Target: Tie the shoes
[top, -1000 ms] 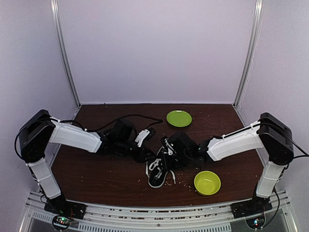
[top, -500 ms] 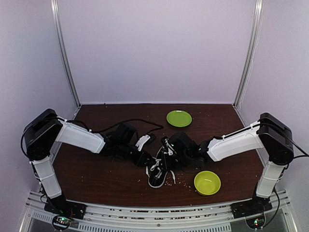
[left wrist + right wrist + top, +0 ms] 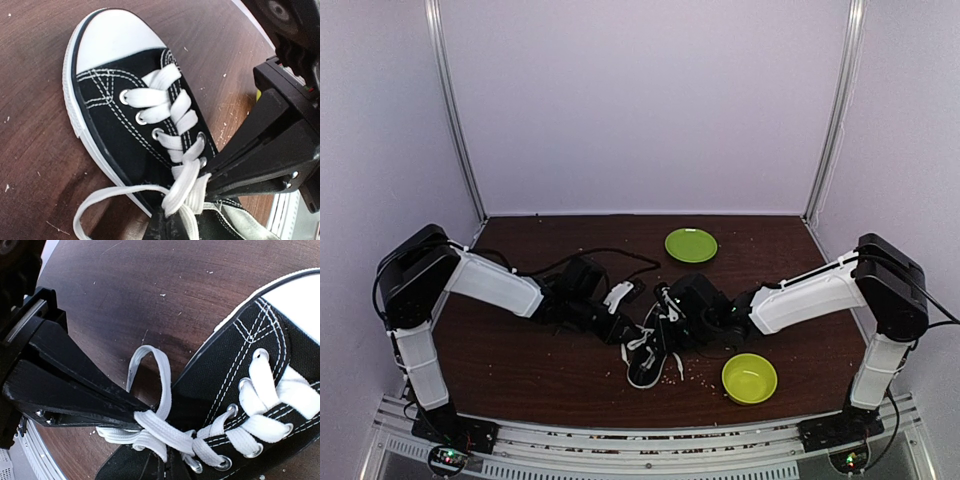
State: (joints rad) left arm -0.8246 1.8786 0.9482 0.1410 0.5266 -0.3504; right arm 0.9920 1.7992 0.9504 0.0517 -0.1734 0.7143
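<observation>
The black shoe point(image 3: 648, 358) with its white toe cap point(image 3: 112, 37) lies on the brown table point(image 3: 540, 370) between my two arms, toe toward the near edge. My left gripper point(image 3: 636, 336) comes in from the left. In the left wrist view this left gripper point(image 3: 174, 222) is shut on a white lace point(image 3: 186, 182) at the top eyelets. My right gripper point(image 3: 664, 318) meets it from the right. In the right wrist view the right gripper point(image 3: 170, 466) is shut on the crossing lace point(image 3: 170, 432). A loose lace loop point(image 3: 162, 372) hangs beside the shoe.
A green plate point(image 3: 691, 245) lies at the back of the table. A green bowl point(image 3: 749, 378) stands near the front right, close to the shoe. Pale crumbs point(image 3: 678, 368) are scattered round the shoe. A black cable point(image 3: 610, 251) trails behind the left arm.
My left arm has moved only a little at the shoe's top, and its jaws are shut on the lace. The right arm has stayed where it was.
</observation>
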